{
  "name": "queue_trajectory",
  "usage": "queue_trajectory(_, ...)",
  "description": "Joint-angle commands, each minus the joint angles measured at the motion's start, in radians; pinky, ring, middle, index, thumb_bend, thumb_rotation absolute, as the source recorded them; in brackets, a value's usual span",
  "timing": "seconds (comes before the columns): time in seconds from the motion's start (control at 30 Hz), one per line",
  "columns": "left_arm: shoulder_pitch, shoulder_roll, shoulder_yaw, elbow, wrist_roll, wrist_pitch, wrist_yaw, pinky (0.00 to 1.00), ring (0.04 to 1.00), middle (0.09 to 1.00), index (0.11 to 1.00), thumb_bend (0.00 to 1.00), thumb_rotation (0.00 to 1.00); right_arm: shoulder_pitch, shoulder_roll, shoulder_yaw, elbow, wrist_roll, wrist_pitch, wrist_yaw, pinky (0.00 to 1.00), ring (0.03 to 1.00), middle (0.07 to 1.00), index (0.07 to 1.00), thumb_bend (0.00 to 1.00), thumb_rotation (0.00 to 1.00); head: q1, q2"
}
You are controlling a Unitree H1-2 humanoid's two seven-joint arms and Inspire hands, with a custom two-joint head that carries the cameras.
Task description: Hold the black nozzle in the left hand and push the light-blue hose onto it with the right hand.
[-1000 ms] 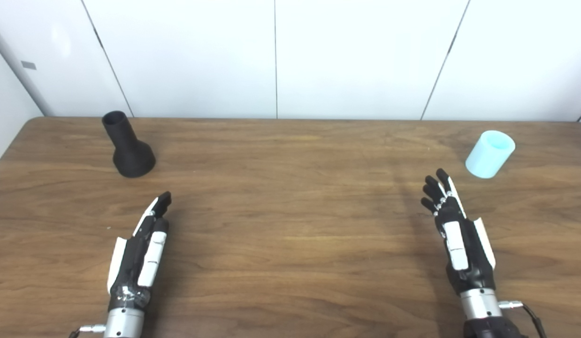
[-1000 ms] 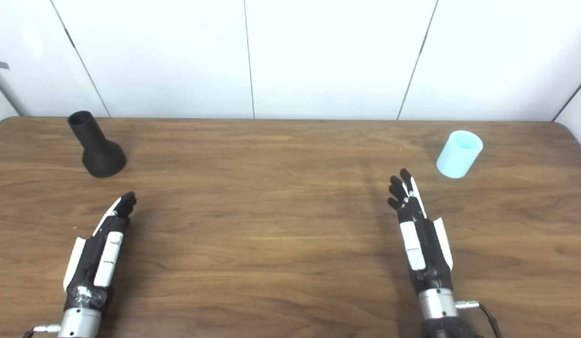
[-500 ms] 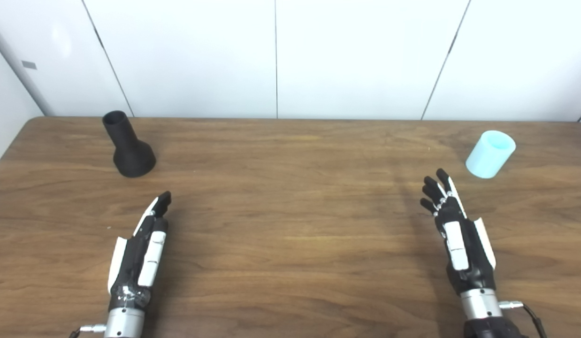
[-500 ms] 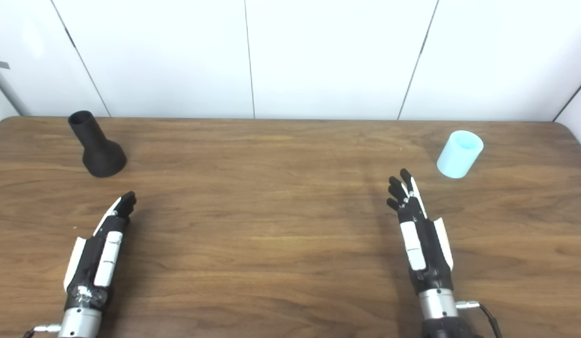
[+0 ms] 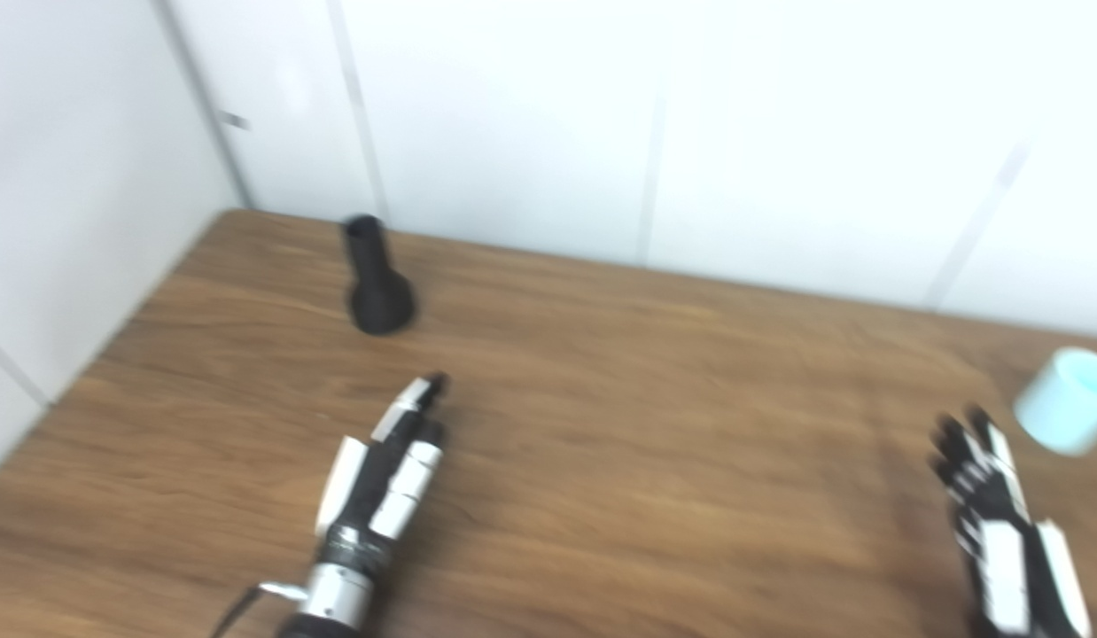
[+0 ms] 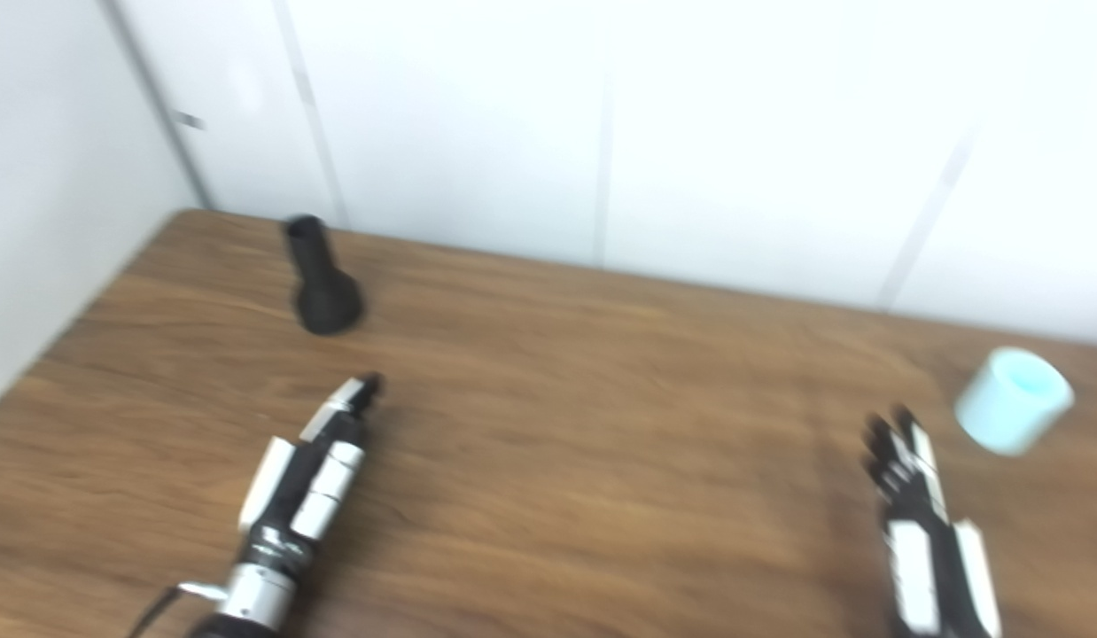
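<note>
Both views came out motion-blurred, so fine detail was soft.

Nearest you, the left hand [image 5: 385, 474] lay low over the brown wood-grain table [image 5: 655, 425], fingers stretched forward and close together, empty. I could not tell whether it touched the wood. The right hand [image 6: 925, 523] sat at the lower right corner, partly cut by the frame edge, fingers extended and slightly spread, also empty.

Further out, the short light-blue hose, a stubby plastic-looking tube [image 6: 1012, 400], stood upright just beyond the right fingertips and slightly outboard, apart from them. The black flared nozzle [image 5: 376, 279] stood on its wide base near the far left corner, narrow neck up and leaning a little away, well apart from the left hand. Behind the table edge ran plain white wall panels [image 5: 531, 133].

My reading: you were at the reach stage, nothing grasped.

- You would do well to take the nozzle first, wrapping the left fingers round the wide base and leaving the narrow neck fully clear for the hose.
- Approach from the side; the tall neck looked likely to tip if nudged from above.
- With the right hand, grip the hose around its middle, open end free and facing the neck.
- Line up both axes before pushing; a skewed start would probably jam on the rim.
</note>
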Motion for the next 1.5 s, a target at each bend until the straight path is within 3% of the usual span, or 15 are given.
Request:
queue_trajectory(0.0,0.065,-0.063,-0.028,0.03,0.013,0.007,0.019,0.96,0.959,0.945,0.936,0.52,0.87,0.062,-0.011,-0.001,0.089,-0.009,-0.017,0.004,0.94,0.957,0.949,1.0,0.53,1.0,0.008,-0.006)
queue_trajectory(0.3,0.088,-0.068,-0.038,-0.002,0.133,0.034,0.094,0.95,0.953,0.941,0.928,0.51,0.79,0.081,-0.003,-0.011,0.062,0.022,0.015,0.011,0.97,0.966,0.947,0.999,0.53,1.0,0.009,-0.009)
queue_trajectory(0.4,0.087,-0.074,-0.018,-0.004,0.151,0.029,0.138,0.88,0.912,0.913,0.902,0.57,0.65,0.083,-0.012,-0.011,0.072,-0.011,-0.003,0.002,0.95,0.959,0.944,0.997,0.55,1.0,0.013,-0.007)
queue_trajectory(0.63,0.047,-0.055,0.022,-0.051,0.164,0.053,0.195,0.87,0.893,0.891,0.9,0.72,0.34,0.086,-0.012,-0.018,0.072,-0.021,-0.005,-0.002,0.94,0.945,0.937,0.99,0.54,1.0,0.015,-0.006)
queue_trajectory(0.7,0.023,-0.039,0.047,-0.07,0.155,0.072,0.199,0.87,0.895,0.895,0.901,0.75,0.3,0.083,-0.012,-0.018,0.079,-0.01,-0.007,0.004,0.94,0.945,0.94,0.991,0.55,1.0,0.01,-0.007)
queue_trajectory(0.8,-0.012,-0.022,0.08,-0.093,0.183,0.129,0.21,0.87,0.901,0.898,0.893,0.79,0.28,0.079,-0.011,-0.016,0.094,-0.016,-0.017,0.004,0.94,0.946,0.933,0.986,0.58,1.0,0.009,-0.009)
queue_trajectory(0.9,-0.06,0.004,0.123,-0.112,0.223,0.198,0.218,0.86,0.903,0.891,0.892,0.84,0.34,0.074,-0.011,-0.016,0.11,-0.021,-0.031,0.001,0.93,0.939,0.922,0.981,0.57,1.0,0.009,-0.011)
queue_trajectory(1.1,-0.157,0.058,0.194,-0.113,0.269,0.274,0.217,0.87,0.886,0.876,0.883,0.88,0.36,0.067,-0.008,-0.018,0.119,-0.011,-0.034,0.002,0.91,0.932,0.92,0.977,0.61,1.0,0.015,-0.005)
queue_trajectory(1.33,-0.259,0.149,0.229,-0.087,0.291,0.36,0.194,0.85,0.883,0.89,0.892,0.88,0.36,0.067,-0.01,-0.02,0.117,-0.012,-0.029,0.001,0.94,0.941,0.927,0.98,0.63,1.0,0.016,-0.001)
queue_trajectory(1.47,-0.33,0.216,0.225,-0.033,0.33,0.455,0.163,0.84,0.905,0.914,0.901,0.9,0.38,0.064,-0.01,-0.018,0.12,-0.021,-0.039,-0.002,0.93,0.941,0.928,0.985,0.63,1.0,0.016,0.018)
